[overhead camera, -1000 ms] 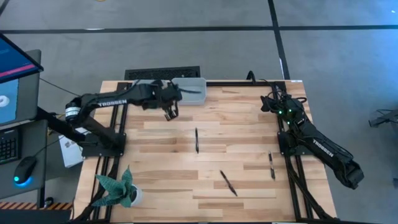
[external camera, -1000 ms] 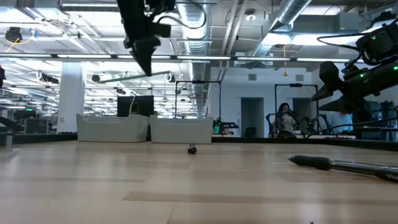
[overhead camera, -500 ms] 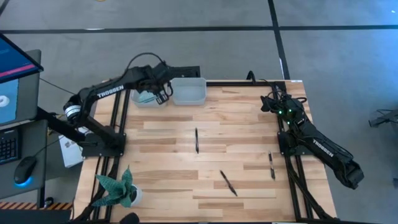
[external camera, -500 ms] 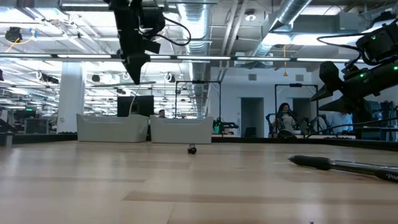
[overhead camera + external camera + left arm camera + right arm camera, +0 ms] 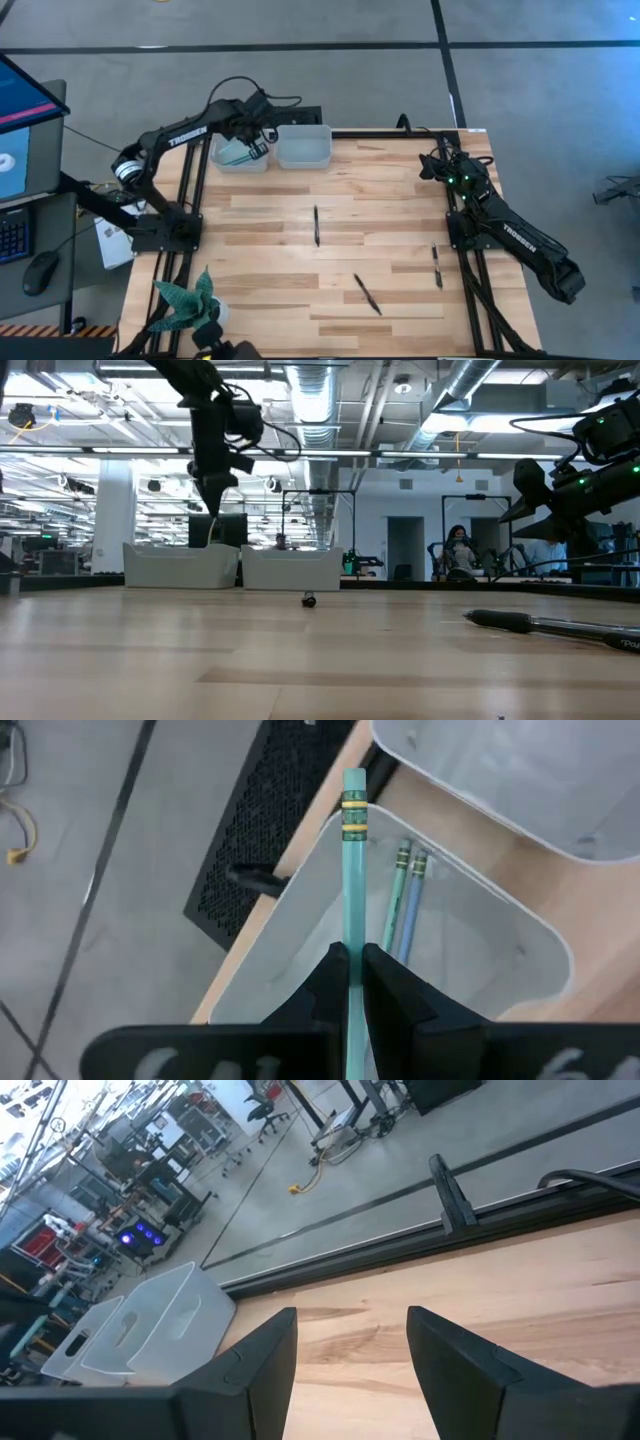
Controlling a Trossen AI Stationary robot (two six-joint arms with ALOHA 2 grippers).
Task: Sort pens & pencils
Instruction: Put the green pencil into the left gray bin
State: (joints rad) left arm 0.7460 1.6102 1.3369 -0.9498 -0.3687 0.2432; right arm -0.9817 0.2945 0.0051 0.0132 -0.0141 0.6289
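Since the earlier frames the left gripper point(image 5: 254, 150) had moved a short way from just in front of the two bins and come over the left-hand bin point(image 5: 240, 156) at the far left corner. Its fingers point(image 5: 330, 982) were pinched tight on a teal pencil point(image 5: 353, 900), which pointed eraser-end first over that bin's opening. Another teal pencil and a blue one lay side by side on the floor of the same bin, touching or nearly so. The right-hand bin stood just beside it along the far edge.

Three black pens were on the bench top: one point(image 5: 316, 224) near the centre, one point(image 5: 366, 294) closer to the near edge and lying slantwise, and one point(image 5: 437, 266) beside the right edge, next to the right arm's base. In the low view the nearest pen point(image 5: 560, 626) lay flat on the wood.

The right gripper point(image 5: 350, 1370) waited raised above the far right corner, its fingers parted and holding nothing. A potted plant point(image 5: 190, 303) stood at the near left corner.
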